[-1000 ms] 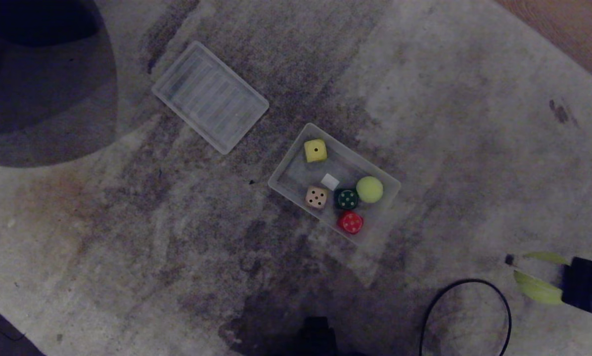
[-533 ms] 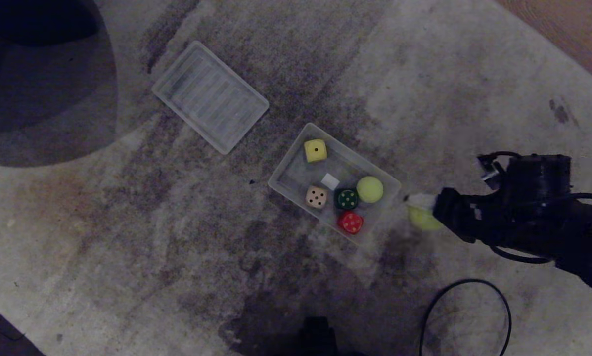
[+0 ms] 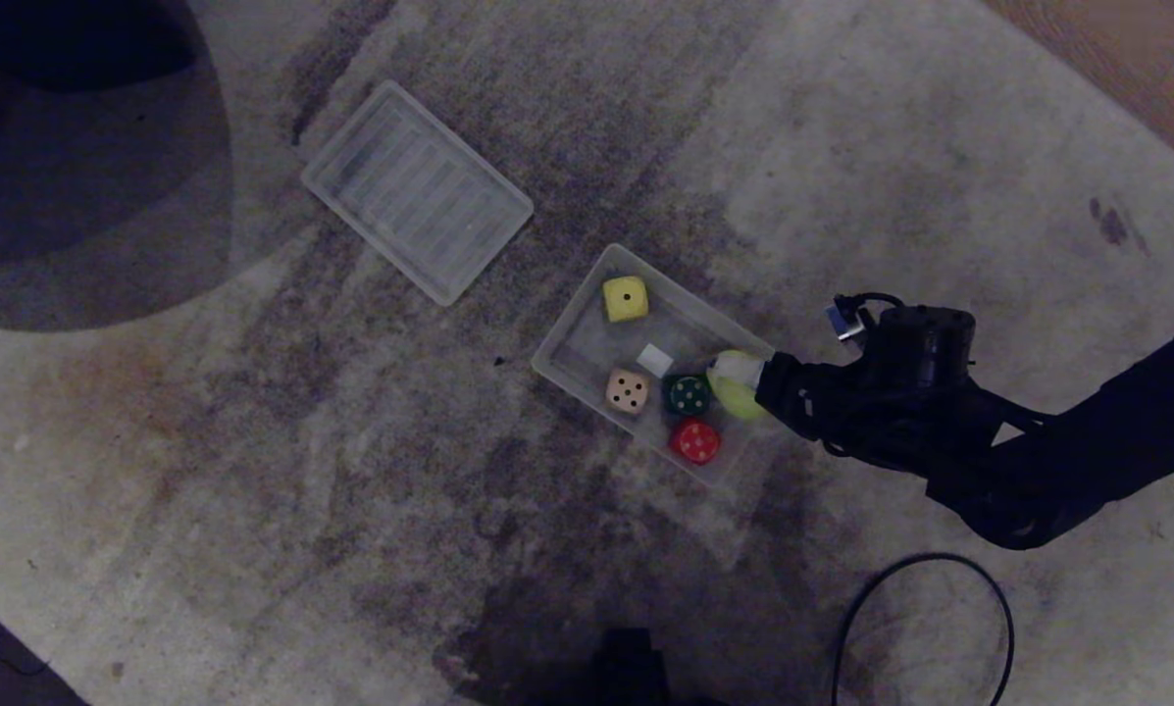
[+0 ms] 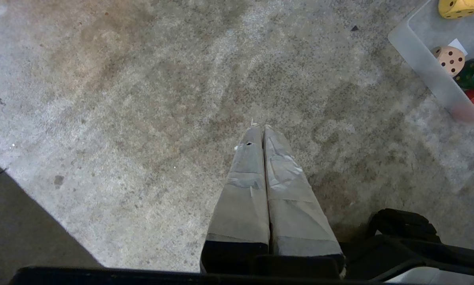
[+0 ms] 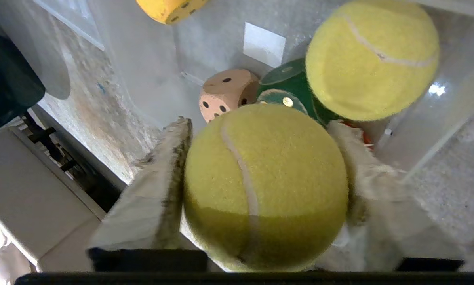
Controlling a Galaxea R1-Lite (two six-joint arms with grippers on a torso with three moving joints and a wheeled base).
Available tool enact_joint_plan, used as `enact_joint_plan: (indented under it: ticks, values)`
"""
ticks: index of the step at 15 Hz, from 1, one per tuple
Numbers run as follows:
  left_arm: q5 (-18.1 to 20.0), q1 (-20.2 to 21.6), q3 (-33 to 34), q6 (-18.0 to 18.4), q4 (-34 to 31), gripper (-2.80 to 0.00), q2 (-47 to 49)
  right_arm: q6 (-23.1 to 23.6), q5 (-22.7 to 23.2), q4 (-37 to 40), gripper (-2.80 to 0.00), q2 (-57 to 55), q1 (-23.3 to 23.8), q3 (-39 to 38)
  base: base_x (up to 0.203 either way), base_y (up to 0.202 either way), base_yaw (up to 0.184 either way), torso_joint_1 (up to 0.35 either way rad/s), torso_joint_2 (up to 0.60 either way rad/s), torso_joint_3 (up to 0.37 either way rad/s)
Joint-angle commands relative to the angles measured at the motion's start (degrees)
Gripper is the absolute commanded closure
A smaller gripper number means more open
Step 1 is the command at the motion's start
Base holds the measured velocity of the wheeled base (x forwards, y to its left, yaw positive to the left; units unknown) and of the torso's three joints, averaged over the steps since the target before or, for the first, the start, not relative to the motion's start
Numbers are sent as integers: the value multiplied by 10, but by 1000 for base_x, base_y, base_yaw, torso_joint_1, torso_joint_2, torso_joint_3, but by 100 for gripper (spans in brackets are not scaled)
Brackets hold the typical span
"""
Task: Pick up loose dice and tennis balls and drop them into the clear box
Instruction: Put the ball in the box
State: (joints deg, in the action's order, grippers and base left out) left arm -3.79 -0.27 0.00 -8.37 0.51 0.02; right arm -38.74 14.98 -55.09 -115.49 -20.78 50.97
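Right gripper point(image 5: 260, 158) hangs over the clear box point(image 3: 587, 324), at its end nearest the arm, with a tennis ball point(image 5: 264, 186) between its padded fingers point(image 5: 157, 190). One pad touches the ball's side; the other sits at or just off the opposite side, so whether the pinch is firm or slackening I cannot tell. In the head view the held ball hides the one under it.

Contents of the clear box: second tennis ball point(image 5: 371, 59) at the end under the gripper, dark green die point(image 3: 689, 395) touching it, red die point(image 3: 694, 441) beside the green one at the near wall, beige die point(image 3: 627, 390) toward the middle, yellow die point(image 3: 626, 298) alone at the far end. A white label point(image 3: 654, 360) lies on the box floor. Ribbed lid point(image 3: 417, 192) lies flat, well apart from the box on the far side from the arm.

Left gripper point(image 4: 260, 130): jaws pressed together, empty, idle above bare carpet beside the box.

Handling judgement: the ball looks light, fuzzy and slightly springy; felt gives the pads good friction. Best hold is across the widest girth, pads opposite each other, as now. Off-centre, a round body would squirt out. Released from here it likely lands on the other ball or the green die and may bounce or roll; the box walls are shallow, so a low release seems safer.
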Motion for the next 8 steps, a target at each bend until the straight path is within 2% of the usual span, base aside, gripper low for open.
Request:
enact_joint_plan:
  ticks: [1, 6, 8]
  values:
    - [-1, 0, 0, -1, 0, 0, 0, -1, 3, -4, -280, 5, -2, 5, 0, 0, 0, 0, 0, 0]
    - [0, 0, 0, -1, 0, 0, 0, 8, 10, -3, -280, -11, -4, 17, 0, 0, 0, 0, 0, 0]
    - [-1, 0, 0, -1, 0, 0, 1, 13, 8, -2, -280, 11, -3, -4, 0, 0, 0, 0, 0, 0]
